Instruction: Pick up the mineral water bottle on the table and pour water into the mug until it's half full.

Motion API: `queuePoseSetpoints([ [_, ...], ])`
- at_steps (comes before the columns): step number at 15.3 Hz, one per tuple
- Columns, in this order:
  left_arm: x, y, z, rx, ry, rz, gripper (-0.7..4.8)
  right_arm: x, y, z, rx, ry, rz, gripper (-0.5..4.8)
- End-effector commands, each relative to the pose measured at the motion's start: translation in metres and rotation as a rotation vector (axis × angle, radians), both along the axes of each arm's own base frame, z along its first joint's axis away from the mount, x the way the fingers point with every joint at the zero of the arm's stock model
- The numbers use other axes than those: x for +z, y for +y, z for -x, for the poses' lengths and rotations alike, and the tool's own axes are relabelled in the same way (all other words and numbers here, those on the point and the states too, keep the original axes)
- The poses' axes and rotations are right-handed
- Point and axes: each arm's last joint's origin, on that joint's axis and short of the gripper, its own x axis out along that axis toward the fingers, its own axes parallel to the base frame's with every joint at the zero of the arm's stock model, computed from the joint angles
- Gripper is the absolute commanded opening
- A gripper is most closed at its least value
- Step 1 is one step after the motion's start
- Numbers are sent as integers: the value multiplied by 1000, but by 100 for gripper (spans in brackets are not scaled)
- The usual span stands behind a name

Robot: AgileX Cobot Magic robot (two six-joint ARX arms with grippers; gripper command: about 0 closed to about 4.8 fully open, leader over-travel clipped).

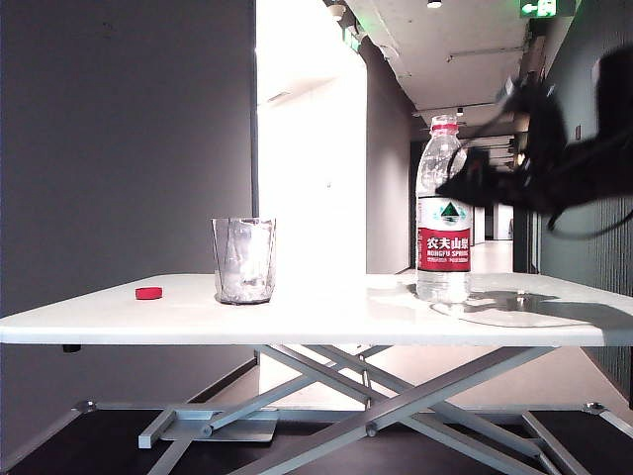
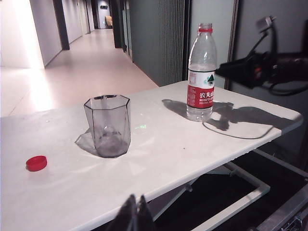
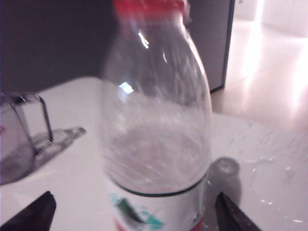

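The mineral water bottle [image 1: 443,213] stood upright and uncapped toward the right of the white tabletop [image 1: 326,317], well apart from the empty mug [image 1: 243,260] near the middle, with a small red cap [image 1: 149,293] lying farther left. The right end effector [image 3: 134,211] was spread wide, one finger on either side of the bottle's label, not yet gripping it. The left end effector [image 2: 134,215] hung back off the tabletop's edge, its fingers pressed together and holding nothing.
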Motion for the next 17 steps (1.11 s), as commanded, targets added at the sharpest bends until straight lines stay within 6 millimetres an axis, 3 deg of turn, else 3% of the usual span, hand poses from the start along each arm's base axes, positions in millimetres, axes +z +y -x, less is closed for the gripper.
queuePoseSetpoints([
  [1, 1, 0, 0, -7, -3, -1, -5, -6, 3, -22, 21, -13, -4, 479],
  [8, 1, 0, 0, -7, -1, -1, -5, -9, 14, -53, 35, -44, -6, 479],
  [15, 0, 0, 0, -7, 2, -2, -5, -9, 14, -55, 6, -36, 3, 479],
  [17, 0, 0, 0, -7, 5, -2, -5, -9, 15, -55, 7, -35, 3, 442],
])
